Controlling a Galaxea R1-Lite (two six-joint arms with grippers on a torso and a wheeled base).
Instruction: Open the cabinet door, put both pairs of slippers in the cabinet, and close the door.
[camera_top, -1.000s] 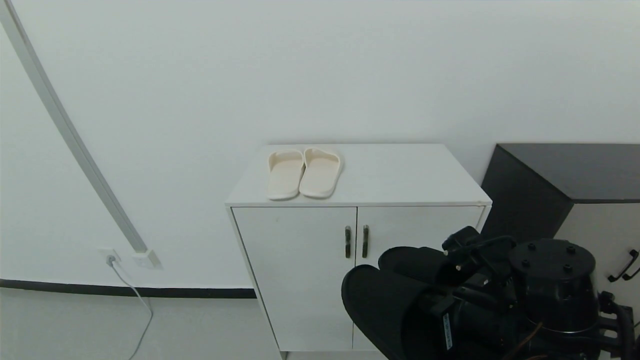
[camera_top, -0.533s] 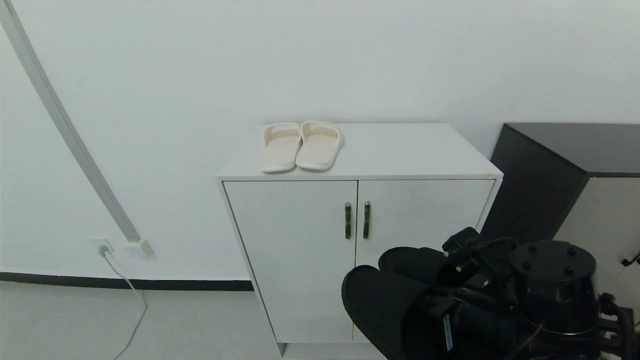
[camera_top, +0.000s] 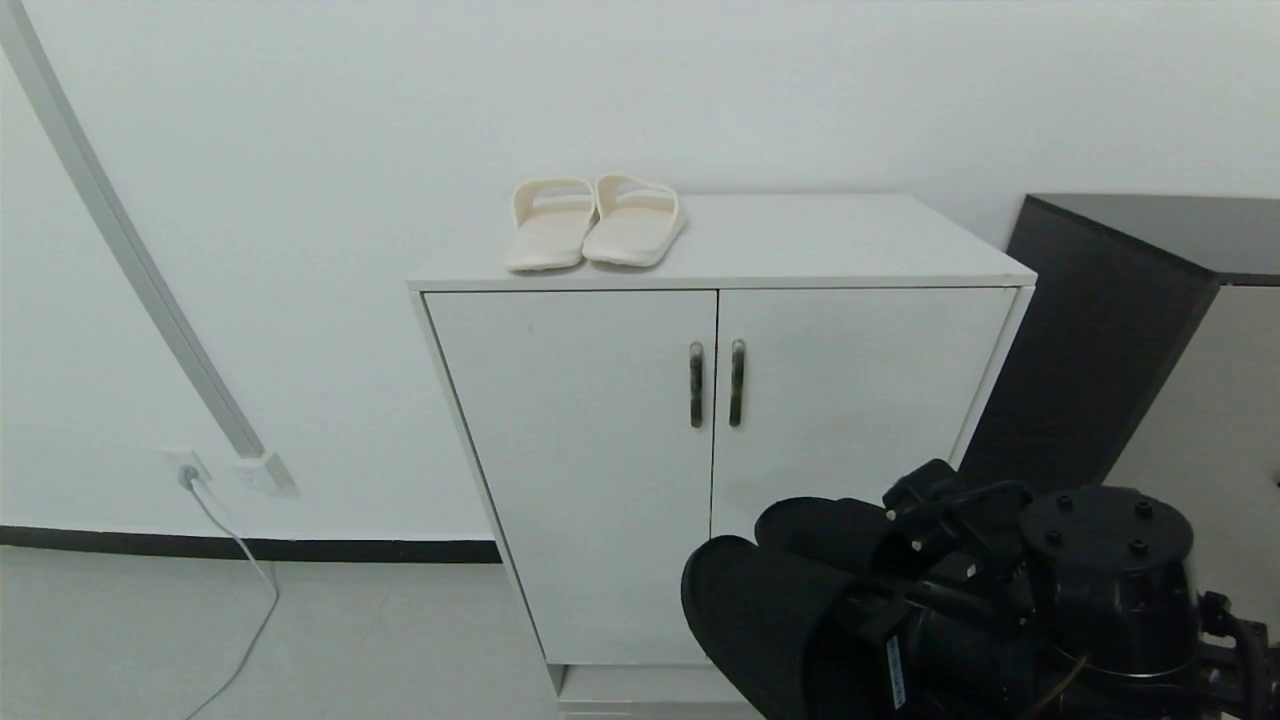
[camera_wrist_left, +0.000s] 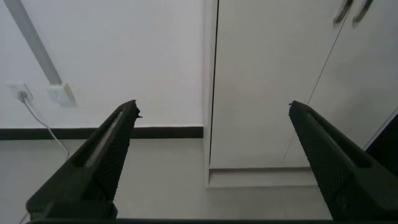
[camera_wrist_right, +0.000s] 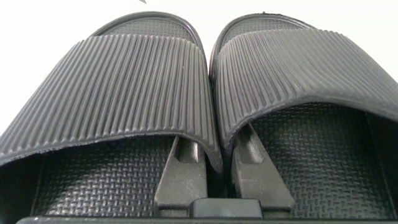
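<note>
Item 1, cabinet: white, two doors, centre of the head view, standing against a white wall. Left door and right door both shut, edges meeting at mid-frame. Two dark upright handles, one on each door, just beside the seam.

Item 2, cream slippers: one pair, upper centre of the head view, lying flat on the cabinet top toward its left end. Side by side and touching, straps at the wall end.

Item 3, black slippers: one pair, lower right of the head view, in front of the right door and off the floor. Carried side by side, ribbed straps uppermost in the right wrist view.

Item 4, right gripper: lower right of the head view. One finger inside each black slipper under its strap, the two clamped on the adjoining inner walls, so the pair is held as one.

Item 5, left gripper: fingers spread wide with nothing between them. Beyond it lie the cabinet's lower corner, the wall and the floor.

Item 6, surroundings: dark cabinet at the right edge of the head view, just beside the white one. Slanting grey conduit on the wall, upper left. Wall socket with a grey cable, lower left. Black skirting above a grey floor
</note>
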